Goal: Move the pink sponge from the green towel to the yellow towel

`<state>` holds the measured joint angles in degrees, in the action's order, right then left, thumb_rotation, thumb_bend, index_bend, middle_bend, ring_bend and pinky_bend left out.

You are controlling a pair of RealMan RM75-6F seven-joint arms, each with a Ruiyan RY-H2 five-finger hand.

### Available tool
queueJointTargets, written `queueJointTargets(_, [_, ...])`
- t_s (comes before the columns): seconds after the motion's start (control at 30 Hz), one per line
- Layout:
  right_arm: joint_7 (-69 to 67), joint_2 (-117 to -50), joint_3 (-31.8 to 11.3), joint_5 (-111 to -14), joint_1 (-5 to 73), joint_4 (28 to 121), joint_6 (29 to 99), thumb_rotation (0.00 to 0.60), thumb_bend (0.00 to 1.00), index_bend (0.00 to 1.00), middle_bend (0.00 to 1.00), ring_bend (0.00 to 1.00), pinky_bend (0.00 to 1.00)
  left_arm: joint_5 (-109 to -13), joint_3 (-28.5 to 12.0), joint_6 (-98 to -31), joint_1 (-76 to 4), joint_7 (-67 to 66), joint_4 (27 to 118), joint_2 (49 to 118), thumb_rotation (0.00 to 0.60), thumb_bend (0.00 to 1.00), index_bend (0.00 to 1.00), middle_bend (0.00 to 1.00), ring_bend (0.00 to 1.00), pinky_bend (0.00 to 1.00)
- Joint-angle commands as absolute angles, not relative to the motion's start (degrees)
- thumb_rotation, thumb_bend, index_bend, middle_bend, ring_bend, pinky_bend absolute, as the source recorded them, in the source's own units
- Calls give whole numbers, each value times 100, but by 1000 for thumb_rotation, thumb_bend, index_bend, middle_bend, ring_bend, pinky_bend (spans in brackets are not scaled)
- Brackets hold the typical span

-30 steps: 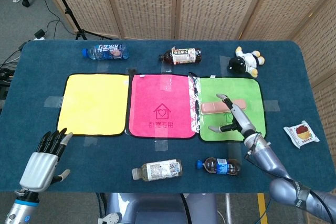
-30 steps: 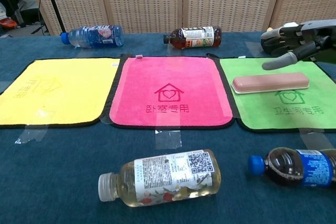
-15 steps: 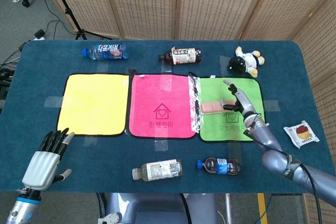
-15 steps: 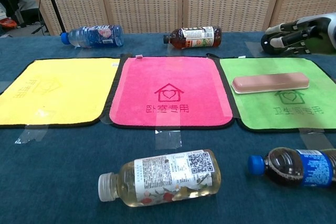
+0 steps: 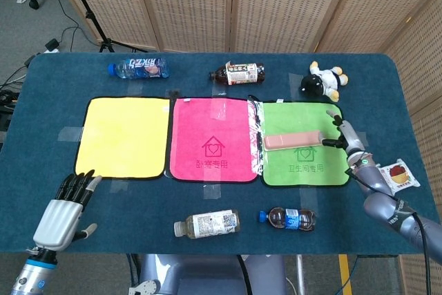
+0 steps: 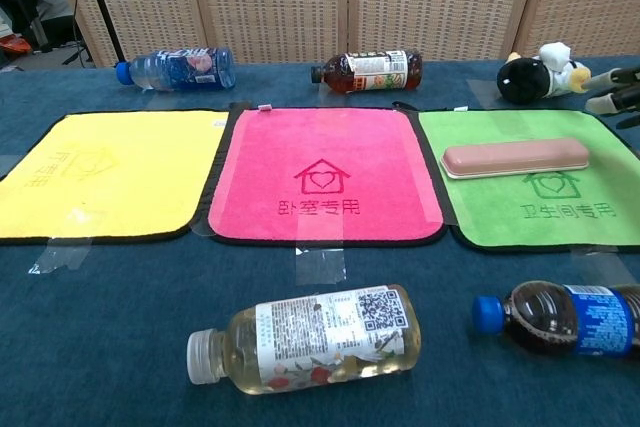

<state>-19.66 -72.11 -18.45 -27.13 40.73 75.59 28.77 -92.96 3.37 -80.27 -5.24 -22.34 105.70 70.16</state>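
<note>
The pink sponge (image 5: 291, 139) (image 6: 515, 157) lies flat across the upper middle of the green towel (image 5: 304, 167) (image 6: 540, 212). Far to the left, the yellow towel (image 5: 123, 137) (image 6: 100, 172) is bare. My right hand (image 5: 343, 132) is at the green towel's right edge, just right of the sponge's end and apart from it, holding nothing. Only its fingertips (image 6: 615, 89) show at the chest view's right border. My left hand (image 5: 65, 205) hovers near the table's front left corner, below the yellow towel, fingers stretched out and empty.
A pink towel (image 5: 213, 139) lies between the two towels. Bottles lie at the back (image 5: 138, 68) (image 5: 238, 73) and the front (image 5: 207, 224) (image 5: 290, 218). A cow plush (image 5: 321, 79) sits behind the green towel, and a snack packet (image 5: 397, 175) lies at the right.
My right hand has drawn back to the right, from over the sponge to the green towel's right edge. The sponge has not moved. The left hand has barely shifted.
</note>
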Motion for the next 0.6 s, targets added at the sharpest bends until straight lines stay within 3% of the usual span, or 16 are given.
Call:
queueJointTargets(0.03, [-2115, -7133, -1881, -2844, 3912, 7629, 2835, 600, 569, 0, 0, 0, 0, -9326, 366, -8014, -531, -2226, 10580, 7021, 600, 135, 0, 0, 0, 21])
queueJointTargets(0.6, [-2247, -7149, -1882, -3195, 3744, 7879, 2835, 600, 569, 0, 0, 0, 0, -9508, 456, -8109, -511, -2079, 10663, 6925, 600, 135, 0, 0, 0, 22])
